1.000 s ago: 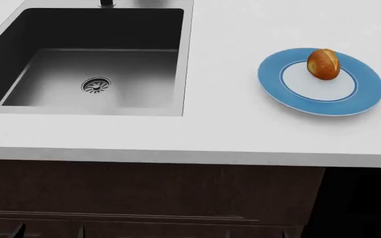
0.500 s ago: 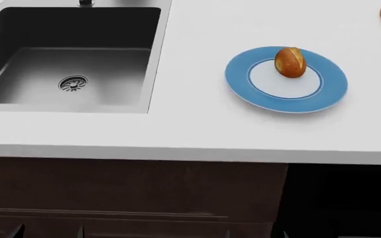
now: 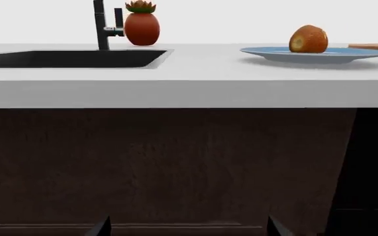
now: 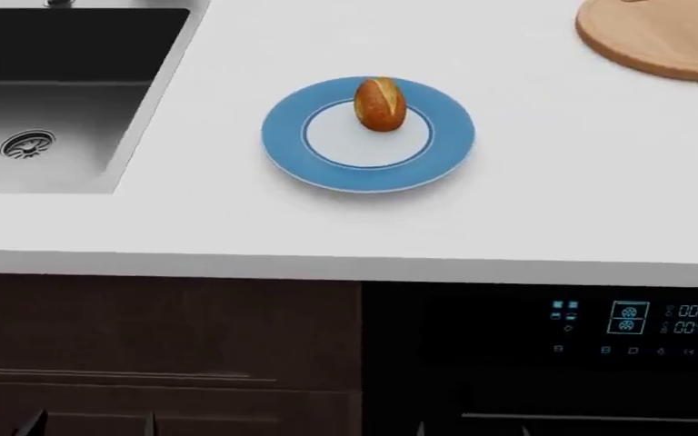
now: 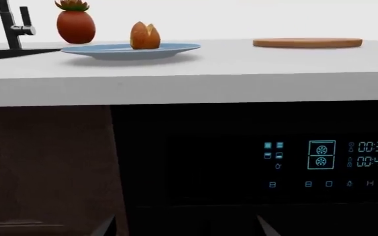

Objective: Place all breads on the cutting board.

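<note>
One golden-brown bread (image 4: pixel 380 103), oval with a pale split, stands on a blue-rimmed plate (image 4: pixel 288 150) mid-counter. The round light-wood cutting board (image 4: pixel 664 41) lies at the far right, partly cut off by the frame. In the left wrist view the bread (image 3: pixel 308 39) is on the plate (image 3: pixel 267 52), with a sliver of the board (image 3: pixel 375 47) behind. The right wrist view shows the bread (image 5: pixel 145 36), the plate (image 5: pixel 110 50) and the board (image 5: pixel 307 43). Both grippers hang below the counter edge, open and empty: left gripper (image 4: pixel 92 423) (image 3: pixel 187 228), right gripper (image 4: pixel 471 429) (image 5: pixel 183 227).
A steel sink (image 4: pixel 58 91) is sunk into the white counter (image 4: pixel 507 218) at the left, with a black faucet (image 3: pixel 100 24) and a red pot (image 3: pixel 141 27) behind it. Dark cabinet fronts (image 4: pixel 155 336) and an oven panel with lit displays (image 4: pixel 640 322) face the grippers.
The head view has swung to the right: sink, plate and bread slid left in the picture, more of the cutting board came in, and the oven panel appeared. The bread stays on its plate.
</note>
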Tool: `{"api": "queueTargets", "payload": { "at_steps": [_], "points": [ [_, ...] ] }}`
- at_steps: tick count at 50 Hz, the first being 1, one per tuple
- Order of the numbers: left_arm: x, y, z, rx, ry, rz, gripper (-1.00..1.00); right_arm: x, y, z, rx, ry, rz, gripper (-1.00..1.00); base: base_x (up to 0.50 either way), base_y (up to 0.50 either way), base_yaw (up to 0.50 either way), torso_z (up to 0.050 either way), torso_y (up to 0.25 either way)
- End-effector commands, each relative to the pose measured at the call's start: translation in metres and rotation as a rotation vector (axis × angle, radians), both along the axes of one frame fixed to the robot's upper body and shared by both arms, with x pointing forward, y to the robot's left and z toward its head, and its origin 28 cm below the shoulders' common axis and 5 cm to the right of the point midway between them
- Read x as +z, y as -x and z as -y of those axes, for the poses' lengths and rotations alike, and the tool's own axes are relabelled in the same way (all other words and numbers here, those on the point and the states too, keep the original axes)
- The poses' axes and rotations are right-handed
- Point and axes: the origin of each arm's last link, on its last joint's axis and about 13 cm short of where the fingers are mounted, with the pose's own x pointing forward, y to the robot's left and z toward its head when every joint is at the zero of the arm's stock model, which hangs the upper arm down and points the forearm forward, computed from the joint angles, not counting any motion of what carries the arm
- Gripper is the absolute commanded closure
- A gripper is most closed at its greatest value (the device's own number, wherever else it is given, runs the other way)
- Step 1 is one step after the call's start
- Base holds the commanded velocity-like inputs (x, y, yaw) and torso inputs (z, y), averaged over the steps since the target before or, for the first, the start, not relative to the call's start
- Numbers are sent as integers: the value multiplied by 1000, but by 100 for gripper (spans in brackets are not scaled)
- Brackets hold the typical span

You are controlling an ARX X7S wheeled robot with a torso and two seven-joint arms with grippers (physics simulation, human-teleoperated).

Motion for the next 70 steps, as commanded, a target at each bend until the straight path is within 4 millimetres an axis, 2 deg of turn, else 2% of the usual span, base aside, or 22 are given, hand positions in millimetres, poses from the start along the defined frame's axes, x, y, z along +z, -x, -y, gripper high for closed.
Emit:
{"api": "queueTargets", "payload": {
  "at_steps": [1,19,70],
  "points": [
    [0,-2,0,-4,-3,0,-100,0,-2,-1,0,4,-10,-100,0,-500,0,0,0],
    [0,-1,0,-2,0,4,-100,1,-4,-3,0,5,-6,-100,126,-500,0,0,0],
    [1,-1,1,-3,-2,7,-100,0,-3,-3,14,16,-4,-100,19,-499,0,0,0]
  ]
}}
